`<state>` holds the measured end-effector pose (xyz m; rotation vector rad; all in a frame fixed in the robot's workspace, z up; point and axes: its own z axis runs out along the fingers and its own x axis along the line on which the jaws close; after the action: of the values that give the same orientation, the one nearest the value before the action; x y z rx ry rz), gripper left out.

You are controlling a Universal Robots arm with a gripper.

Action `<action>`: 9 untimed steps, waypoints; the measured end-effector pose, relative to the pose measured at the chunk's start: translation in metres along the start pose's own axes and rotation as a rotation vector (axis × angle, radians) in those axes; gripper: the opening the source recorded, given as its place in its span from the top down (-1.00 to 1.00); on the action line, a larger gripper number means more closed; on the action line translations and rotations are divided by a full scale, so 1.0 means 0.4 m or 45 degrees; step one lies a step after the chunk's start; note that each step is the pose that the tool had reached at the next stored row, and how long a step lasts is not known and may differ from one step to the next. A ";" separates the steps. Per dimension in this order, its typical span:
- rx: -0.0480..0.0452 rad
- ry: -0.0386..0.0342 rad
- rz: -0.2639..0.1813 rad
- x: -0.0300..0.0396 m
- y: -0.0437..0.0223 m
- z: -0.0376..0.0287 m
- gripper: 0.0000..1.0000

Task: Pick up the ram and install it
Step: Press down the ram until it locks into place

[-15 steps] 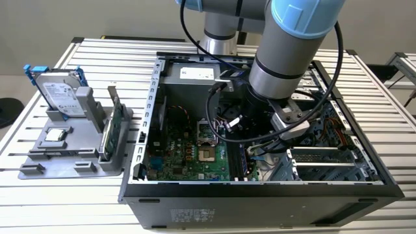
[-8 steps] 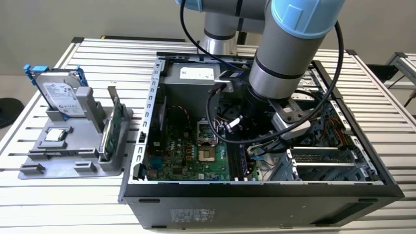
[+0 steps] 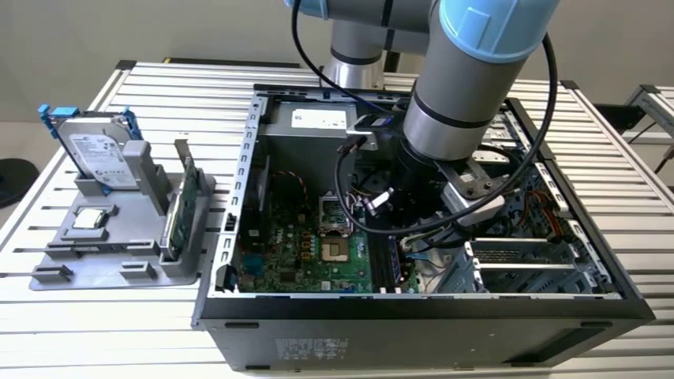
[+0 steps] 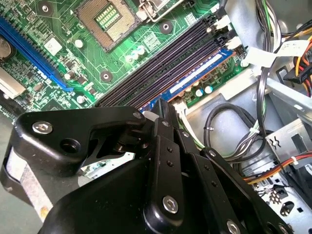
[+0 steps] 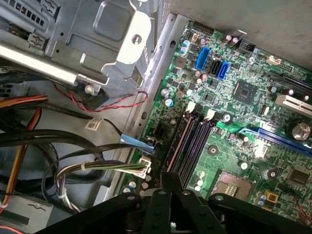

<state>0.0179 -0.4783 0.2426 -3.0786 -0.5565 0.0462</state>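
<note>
**Arm deep in the open case, ram down in its slot**

The gripper [image 4: 163, 109] hangs low over the memory slots [image 4: 161, 63], its black linkage taking up most of the near side of the second wrist view. Its fingertips are drawn close together right over the blue ram [image 4: 195, 73], but whether they pinch the stick's edge or merely stand over it I cannot tell. The ram lies lengthwise in the outermost slot, beside the metal wall of the case, with the empty black slots running parallel next to it. Its near end is hidden behind the fingers.

In the first wrist view the gripper [image 5: 171, 181] covers the near end of the slots [image 5: 187, 146], so the ram cannot be picked out with any certainty there.

Around the slots spreads the green motherboard [image 3: 300, 245], with the bare processor socket [image 4: 108, 18] close by. Cable bundles [image 5: 73, 168] crowd the drive-bay side.

From the exterior view the arm [image 3: 463, 87] reaches down into the computer case [image 3: 421, 316], and its wrist blocks only the far end of the slots from sight. On the exterior view's left a grey holder [image 3: 116, 237] carries a silver hard drive [image 3: 103, 154] standing upright and a green circuit card [image 3: 188, 209] on edge. The drive has a white label, and a white sticker sits on the power supply [image 3: 316, 122], but neither can be read.
</note>
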 end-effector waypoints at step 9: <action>0.001 0.0001 -0.027 0.000 0.000 0.000 1.00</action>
<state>0.0179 -0.4782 0.2426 -3.0716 -0.5893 0.0460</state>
